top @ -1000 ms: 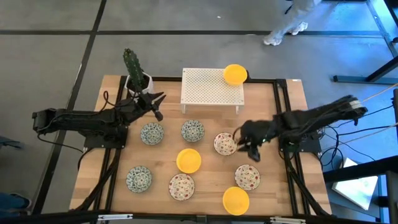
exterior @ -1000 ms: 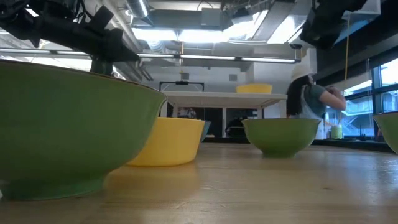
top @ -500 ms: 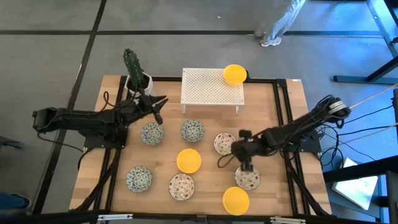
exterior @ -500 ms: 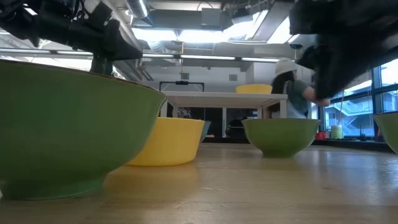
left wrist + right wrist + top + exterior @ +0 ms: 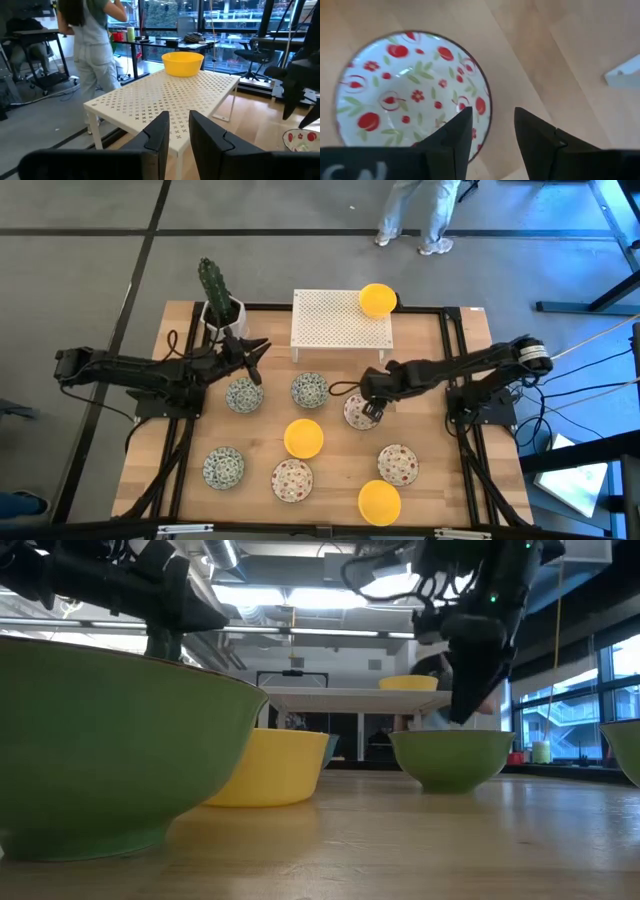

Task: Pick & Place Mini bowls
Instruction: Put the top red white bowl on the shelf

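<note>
Nine mini bowls show in the high view. One yellow bowl (image 5: 378, 299) sits on the white perforated rack (image 5: 335, 330). The other eight stand on the table, among them the red-patterned bowl (image 5: 356, 411) right of centre. My right gripper (image 5: 371, 409) is open and points down at that bowl's right rim (image 5: 487, 107). One finger is over the inside and one outside. My left gripper (image 5: 252, 358) is open and hovers just beyond a blue-green bowl (image 5: 244, 394), looking toward the rack (image 5: 165, 95). My right gripper stands astride the red-patterned bowl's right rim (image 5: 489, 120), one finger (image 5: 455, 132) over the inside and the other (image 5: 535, 132) outside, coming from above. Whether either finger touches the bowl, I cannot tell. The bowl rests on the table.
A cactus in a white square pot (image 5: 222, 308) stands at the far left corner, behind my left gripper. Other bowls sit close around: blue-green (image 5: 310, 390), yellow (image 5: 303, 438), red-patterned (image 5: 398, 464). A person (image 5: 415, 210) walks on the floor beyond the far edge.
My right gripper has swung first toward the near edge, close to the near-right red-patterned bowl. It then moved back toward the far edge and left, and came down over the red-patterned bowl right of centre. No bowl has moved. The person beyond the table has walked left.
</note>
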Controlling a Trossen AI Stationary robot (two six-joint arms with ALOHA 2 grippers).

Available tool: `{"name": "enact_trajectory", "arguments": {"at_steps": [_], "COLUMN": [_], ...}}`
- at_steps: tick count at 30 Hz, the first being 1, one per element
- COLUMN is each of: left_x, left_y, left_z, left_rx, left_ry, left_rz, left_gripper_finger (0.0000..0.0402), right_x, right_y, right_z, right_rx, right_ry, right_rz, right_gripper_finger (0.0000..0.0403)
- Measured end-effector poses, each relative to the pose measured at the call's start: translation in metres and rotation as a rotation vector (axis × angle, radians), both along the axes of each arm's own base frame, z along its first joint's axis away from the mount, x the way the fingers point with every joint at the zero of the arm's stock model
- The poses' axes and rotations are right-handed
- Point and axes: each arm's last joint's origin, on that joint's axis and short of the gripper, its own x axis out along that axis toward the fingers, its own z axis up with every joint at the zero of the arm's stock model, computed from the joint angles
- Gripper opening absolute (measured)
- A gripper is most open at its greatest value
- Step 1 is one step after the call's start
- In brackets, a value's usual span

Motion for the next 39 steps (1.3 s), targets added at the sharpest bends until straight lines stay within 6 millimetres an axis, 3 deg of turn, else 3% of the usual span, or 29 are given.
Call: {"name": "enact_trajectory", "arguments": {"at_steps": [7, 15, 24, 28, 31, 35, 39], "left_x": [0.0, 0.001, 0.007, 0.023, 0.043, 0.079, 0.123], "left_y": [-0.006, -0.009, -0.011, -0.011, -0.013, -0.018, -0.026], "left_z": [0.0, -0.001, -0.005, -0.001, 0.004, 0.011, 0.012], "left_rx": [0.004, 0.003, -0.036, -0.091, -0.136, -0.159, -0.105], "left_ry": [0.006, 0.014, 0.089, 0.178, 0.198, 0.241, 0.308], "left_rz": [0.003, -0.019, -0.057, -0.057, -0.128, -0.195, -0.184], "left_gripper_finger": [0.0075, 0.012, 0.0138, 0.0138, 0.0139, 0.0142, 0.0157], "right_x": [0.003, 0.009, 0.016, 0.013, 0.006, 0.004, 0.009], "right_y": [-0.002, 0.001, 0.003, 0.001, -0.001, -0.001, 0.006], "right_z": [-0.015, -0.029, -0.023, -0.013, 0.004, 0.022, 0.031], "right_rx": [0.036, 0.114, 0.123, 0.063, -0.087, -0.315, -0.409], "right_ry": [0.087, 0.146, 0.064, 0.007, -0.055, -0.163, -0.282], "right_rz": [-0.005, 0.059, 0.121, 0.129, 0.087, -0.003, -0.05], "right_gripper_finger": [0.0146, 0.0138, 0.0016, 0.0027, 0.0017, 0.0012, 0.0015]}}
